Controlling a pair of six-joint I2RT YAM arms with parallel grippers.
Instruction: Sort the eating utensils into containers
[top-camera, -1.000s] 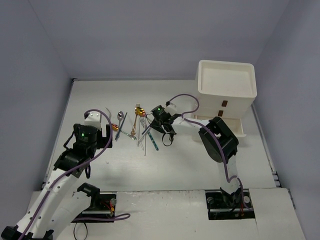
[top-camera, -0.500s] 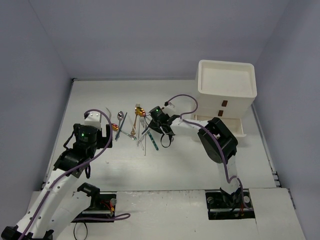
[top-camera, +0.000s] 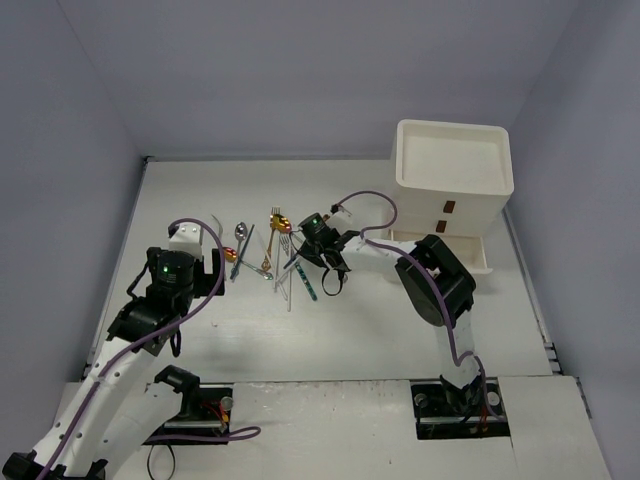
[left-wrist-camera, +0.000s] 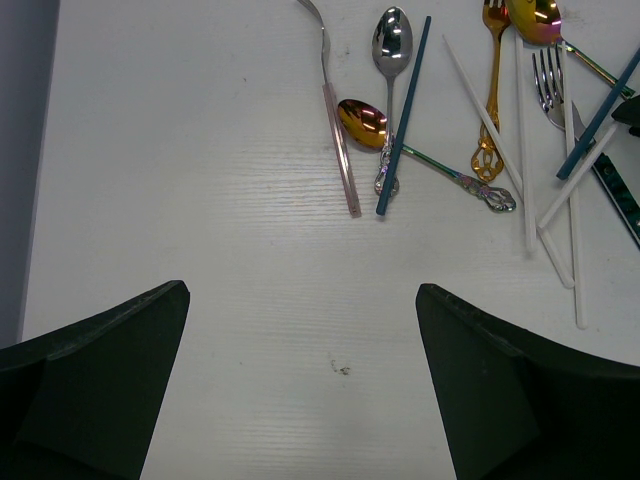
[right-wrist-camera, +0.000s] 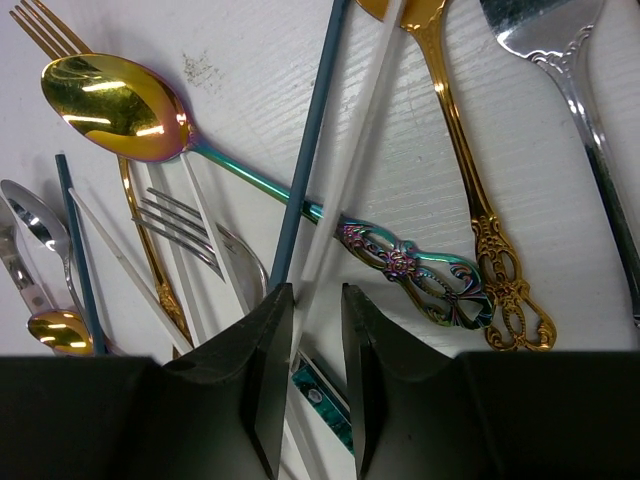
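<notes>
The eating utensils (top-camera: 270, 258) lie in a loose pile mid-table: gold and silver spoons and forks, with thin teal and white sticks across them. My right gripper (top-camera: 303, 262) is down in the pile. In the right wrist view its jaws (right-wrist-camera: 317, 292) stand almost closed around a white stick (right-wrist-camera: 355, 150), beside a teal stick (right-wrist-camera: 310, 150) and a gold spoon (right-wrist-camera: 110, 95) with an iridescent handle. My left gripper (left-wrist-camera: 300, 290) is open and empty over bare table, near a silver spoon (left-wrist-camera: 392, 40) and a gold spoon (left-wrist-camera: 362, 120). The cream cabinet (top-camera: 455, 190) stands at the far right.
The cabinet's bottom drawer (top-camera: 470, 255) is pulled out toward the front. Lilac walls close the table in at the back and both sides. A purple cable (top-camera: 365, 215) loops over the right arm near the pile.
My right gripper has shifted slightly left within the pile. The left arm has not moved.
</notes>
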